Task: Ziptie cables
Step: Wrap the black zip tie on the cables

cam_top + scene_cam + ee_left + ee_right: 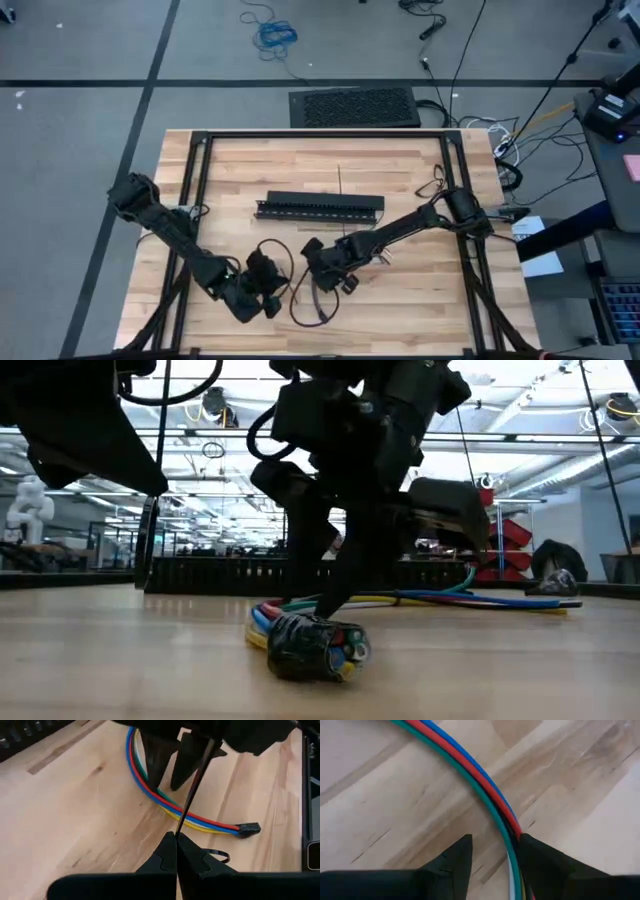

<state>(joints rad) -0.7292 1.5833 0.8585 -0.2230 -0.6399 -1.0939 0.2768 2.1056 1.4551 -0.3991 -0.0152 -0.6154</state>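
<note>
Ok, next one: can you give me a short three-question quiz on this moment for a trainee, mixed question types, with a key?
1. True or false: the left gripper is shut on a thin dark ziptie.
2. Multiple choice: in the right wrist view, how do the cables stand to the right gripper?
A. They run between its open fingers.
B. They are clamped flat between shut fingers.
C. They are nowhere near it.
3. Fill in: in the left wrist view, the cables end in a small black ____ lying on the wood.

Key
1. True.
2. A.
3. Tape wrap.
</note>
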